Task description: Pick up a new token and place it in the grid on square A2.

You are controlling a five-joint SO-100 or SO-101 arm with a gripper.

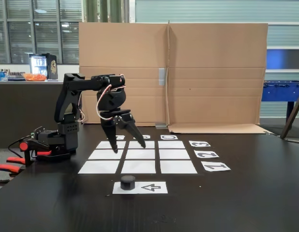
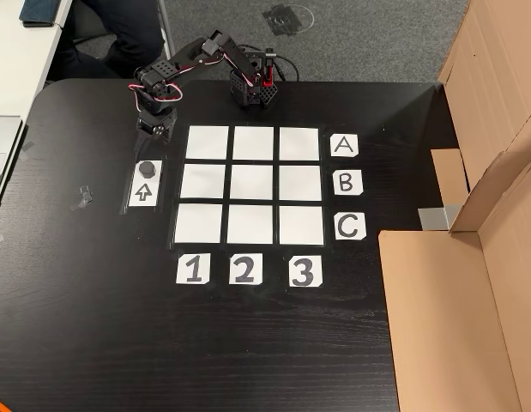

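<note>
Token (image 1: 128, 181) lies below open claw (image 1: 128, 146).

Office-like workspace: grey carpet (image 2: 377, 34), large windows (image 1: 33, 29), foosball table (image 1: 283, 90).

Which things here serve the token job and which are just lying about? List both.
Job:
- token on the arrow sheet
- grid
- square A2, bare
- gripper, open, over the grid's left side in the fixed view

Lying about:
- cardboard screen
- red-handled clamps
- tape scrap
</note>
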